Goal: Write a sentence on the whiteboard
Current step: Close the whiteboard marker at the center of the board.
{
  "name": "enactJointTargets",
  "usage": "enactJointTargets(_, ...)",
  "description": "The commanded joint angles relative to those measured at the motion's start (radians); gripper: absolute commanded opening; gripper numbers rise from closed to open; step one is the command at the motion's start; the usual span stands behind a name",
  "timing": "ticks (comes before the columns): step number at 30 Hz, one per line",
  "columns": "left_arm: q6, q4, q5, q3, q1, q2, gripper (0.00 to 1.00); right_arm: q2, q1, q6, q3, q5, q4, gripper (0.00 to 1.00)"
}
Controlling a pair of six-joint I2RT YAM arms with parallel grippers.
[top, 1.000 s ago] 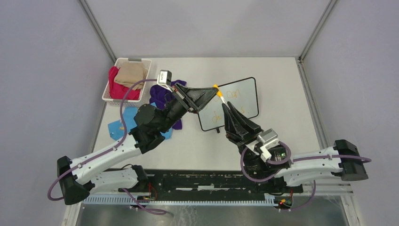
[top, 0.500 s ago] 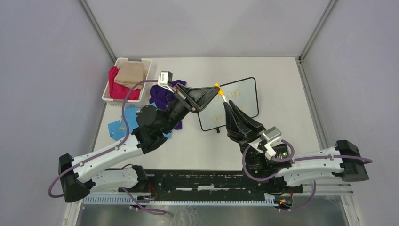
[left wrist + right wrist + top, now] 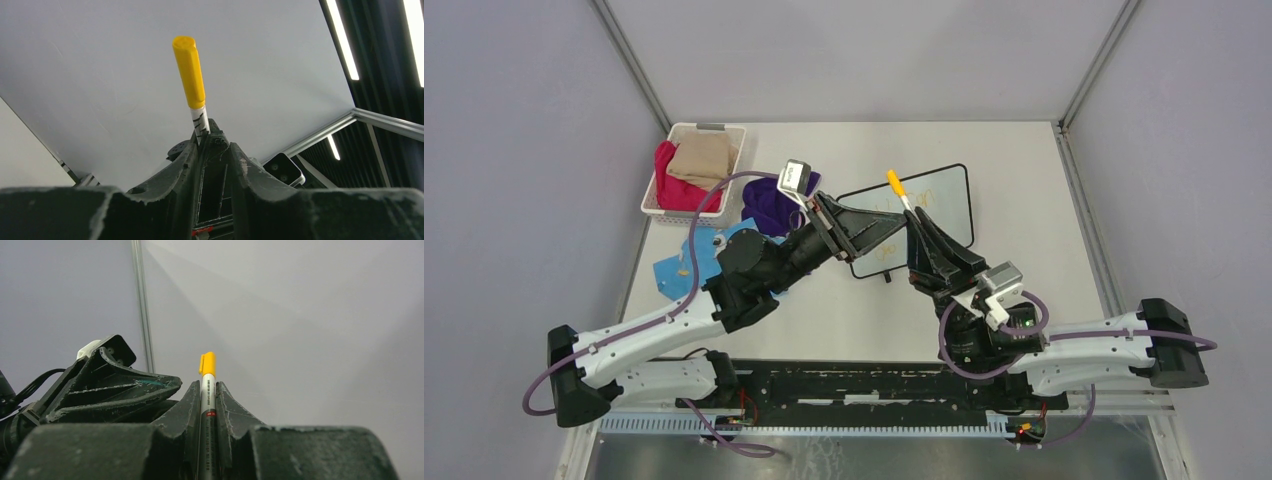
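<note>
Item: whiteboard (image 3: 946, 195), lying flat on the table (image 3: 1024, 260) at centre, its left half covered by the arms. Sentence (image 3: 921, 200): faint yellow-orange letters in two lines, only partly legible from above. Marker (image 3: 896, 187): clamped in the right gripper (image 3: 916, 222), barrel pinched tight between the two fingers (image 3: 190, 400), raised clear of the board and pointing up and back-left, with the yellow cap (image 3: 189, 70) seated on its end. Left gripper (image 3: 894, 225): a second ago it was up at the cap end; it has since let go and shifted slightly aside, still up beside the marker, fingers (image 3: 185, 170) now opening with nothing between them. Meaning, as a judgement: the marker is recapped and the writing looks finished, so only setting the marker down and retiring both arms appears to be left. Unrelated: basket (image 3: 724, 135) of cloths at far left.
</note>
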Motion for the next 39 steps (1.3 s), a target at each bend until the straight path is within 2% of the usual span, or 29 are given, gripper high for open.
enactJointTargets(1, 0.066, 0.011, 0.019, 0.031, -0.002, -0.019, 0.43, -0.024, -0.004, 0.007, -0.002, 0.008, 0.055, 0.0)
enactJointTargets(2, 0.07, 0.004, 0.02, 0.034, -0.002, -0.02, 0.46, -0.026, -0.003, 0.011, -0.004, 0.007, 0.054, 0.0)
enactJointTargets(4, 0.082, -0.021, -0.019, 0.043, -0.002, -0.027, 0.59, -0.036, -0.003, 0.026, -0.011, 0.0, 0.04, 0.0)
enactJointTargets(7, 0.115, -0.09, -0.082, 0.068, -0.002, -0.048, 0.71, -0.059, -0.003, 0.055, -0.023, -0.009, 0.015, 0.0)
enactJointTargets(9, 0.153, -0.127, -0.126, 0.086, -0.002, -0.063, 0.77, -0.073, -0.003, 0.074, -0.032, -0.018, -0.006, 0.0)
enactJointTargets(12, 0.207, -0.165, -0.173, 0.12, -0.001, -0.075, 0.79, -0.095, -0.004, 0.108, -0.04, -0.05, -0.053, 0.0)
enactJointTargets(19, 0.268, -0.19, -0.181, 0.199, -0.001, -0.041, 0.77, -0.138, -0.003, 0.18, -0.06, -0.119, -0.122, 0.0)
enactJointTargets(26, 0.235, -0.158, -0.12, 0.213, 0.001, 0.015, 0.7, -0.177, -0.003, 0.237, -0.087, -0.159, -0.132, 0.0)
enactJointTargets(33, 0.225, -0.127, -0.096, 0.212, 0.001, 0.029, 0.59, -0.184, -0.004, 0.246, -0.088, -0.16, -0.145, 0.0)
enactJointTargets(39, 0.23, -0.115, -0.09, 0.212, 0.001, 0.031, 0.45, -0.181, -0.003, 0.248, -0.09, -0.144, -0.158, 0.0)
